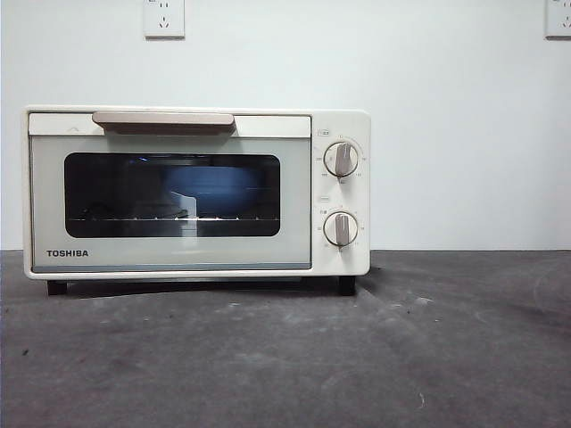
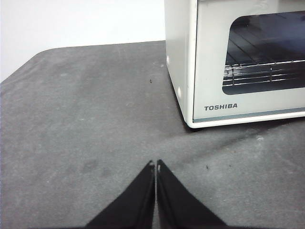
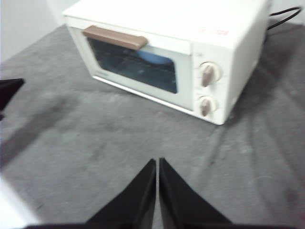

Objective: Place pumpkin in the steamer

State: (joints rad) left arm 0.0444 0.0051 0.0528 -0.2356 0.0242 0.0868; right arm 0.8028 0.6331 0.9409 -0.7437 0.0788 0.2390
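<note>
The steamer (image 1: 196, 192) is a cream-white TOSHIBA oven with its door shut, standing on the dark grey table at the back left. It also shows in the left wrist view (image 2: 238, 62) and in the right wrist view (image 3: 162, 57). Through the dark window I see a wire rack and a blue bowl. The pumpkin is not in view in any frame. My left gripper (image 2: 156, 164) is shut and empty above the table, in front of the steamer's left corner. My right gripper (image 3: 157, 161) is shut and empty, well in front of the steamer.
The steamer has a brown bar handle (image 1: 163, 120) and two round knobs (image 1: 341, 159). A black cable (image 3: 286, 16) runs behind it. The other arm's black tip (image 3: 9, 90) shows at the right wrist view's edge. The grey table (image 1: 357, 357) ends at a white wall.
</note>
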